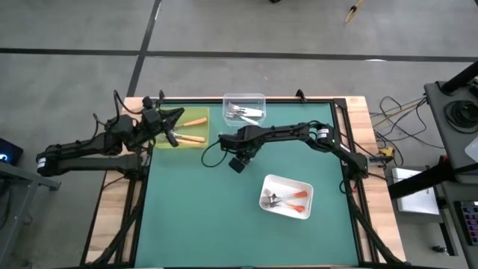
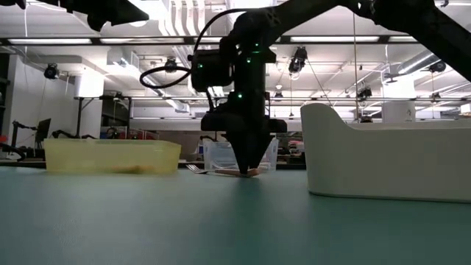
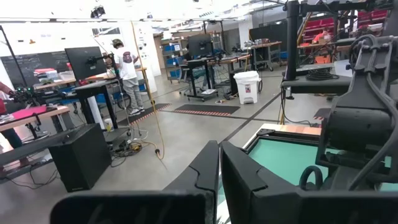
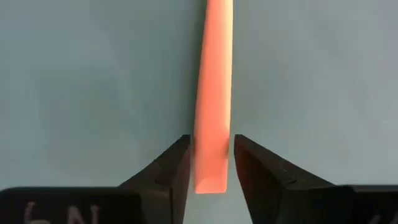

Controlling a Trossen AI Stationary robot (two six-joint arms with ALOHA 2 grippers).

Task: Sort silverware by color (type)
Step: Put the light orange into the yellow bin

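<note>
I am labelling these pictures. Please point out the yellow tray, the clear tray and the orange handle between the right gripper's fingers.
yellow tray (image 1: 161, 142), high view, its near rim.
clear tray (image 1: 244, 97), high view, its far rim.
orange handle (image 4: 213, 93), right wrist view, middle of its length.

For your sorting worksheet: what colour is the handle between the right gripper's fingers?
Light orange handle, clearest in the right wrist view, between the right gripper.

Silverware: an orange-handled fork lies flat on the green mat; orange-handled forks in the yellow tray, white-handled, red-handled elsewhere.
</note>
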